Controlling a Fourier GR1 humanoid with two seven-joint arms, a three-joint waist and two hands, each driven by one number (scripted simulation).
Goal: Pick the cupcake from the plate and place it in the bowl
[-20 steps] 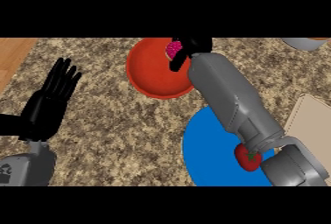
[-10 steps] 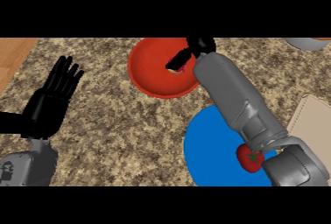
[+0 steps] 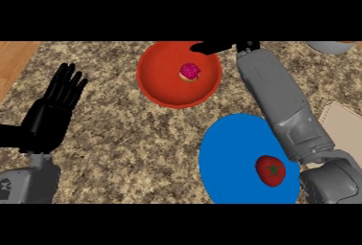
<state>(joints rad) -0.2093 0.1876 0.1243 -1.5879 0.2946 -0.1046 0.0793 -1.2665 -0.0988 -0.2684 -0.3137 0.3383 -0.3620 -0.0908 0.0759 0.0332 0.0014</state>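
Fingers (image 3: 209,47) straight over bowl (image 3: 161,91) rim; cupcake (image 3: 189,72) inside; granite counter (image 3: 127,139).

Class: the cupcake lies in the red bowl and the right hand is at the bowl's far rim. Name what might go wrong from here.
1. The right hand hangs over the red bowl's far rim; pulling back, it may catch it and shift the bowl.
2. Its forearm passes over the blue plate beside the tomato and might nudge it.

we see the cupcake (image 3: 188,72) in the bowl (image 3: 159,86) at the far middle of the counter (image 3: 134,143). nearer and to the right, the plate (image 3: 226,158) bears a tomato (image 3: 270,170).
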